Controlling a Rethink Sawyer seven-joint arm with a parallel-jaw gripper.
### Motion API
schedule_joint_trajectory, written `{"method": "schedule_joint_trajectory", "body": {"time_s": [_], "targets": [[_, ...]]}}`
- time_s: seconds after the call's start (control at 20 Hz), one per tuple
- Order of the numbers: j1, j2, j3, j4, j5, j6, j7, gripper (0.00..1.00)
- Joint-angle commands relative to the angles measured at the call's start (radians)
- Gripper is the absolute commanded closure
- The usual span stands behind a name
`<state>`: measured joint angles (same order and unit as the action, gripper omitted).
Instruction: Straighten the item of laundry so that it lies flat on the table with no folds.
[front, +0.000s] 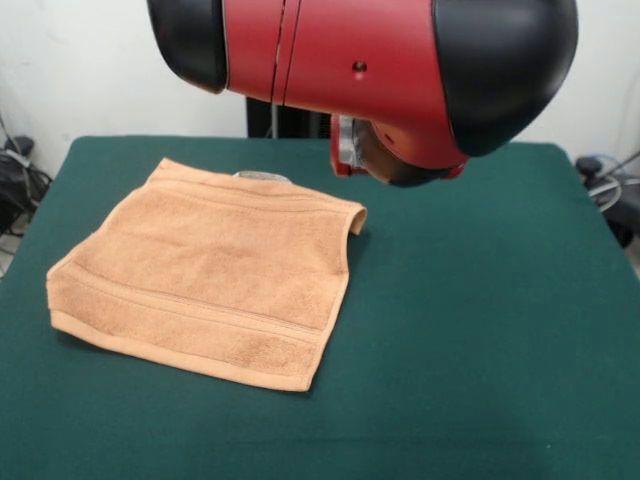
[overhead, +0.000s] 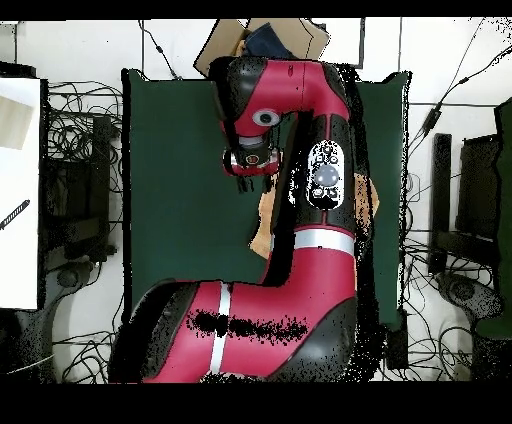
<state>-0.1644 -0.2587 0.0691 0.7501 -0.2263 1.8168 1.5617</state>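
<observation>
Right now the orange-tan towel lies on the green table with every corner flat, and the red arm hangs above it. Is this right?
Not every corner: the front view shows the towel with its far corner curled up, nearest the arm. The rest is right; it lies on the green table.

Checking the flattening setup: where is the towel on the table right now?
In the front view the towel lies on the left half of the green table, its far right corner curled up below the red arm.

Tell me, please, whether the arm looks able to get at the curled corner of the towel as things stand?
Probably yes. The towel lies uncovered on the table, its raised corner beside the arm's wrist, with nothing between them. The pincer itself cannot be made out.
</observation>
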Motion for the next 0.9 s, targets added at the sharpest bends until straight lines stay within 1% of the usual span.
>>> {"method": "schedule_joint_trajectory", "body": {"time_s": [0.05,0.35,0.5,0.7,0.9], "targets": [[0.003,-0.019,0.103,0.182,-0.004,-0.279,-0.103,0.00],[-0.006,-0.050,0.099,0.256,0.008,-0.412,-0.090,0.00],[-0.015,-0.090,0.091,0.332,0.014,-0.491,-0.079,0.00],[-0.033,-0.131,0.097,0.432,0.020,-0.633,-0.064,0.00],[-0.041,-0.141,0.105,0.466,0.025,-0.717,-0.041,0.00]]}}
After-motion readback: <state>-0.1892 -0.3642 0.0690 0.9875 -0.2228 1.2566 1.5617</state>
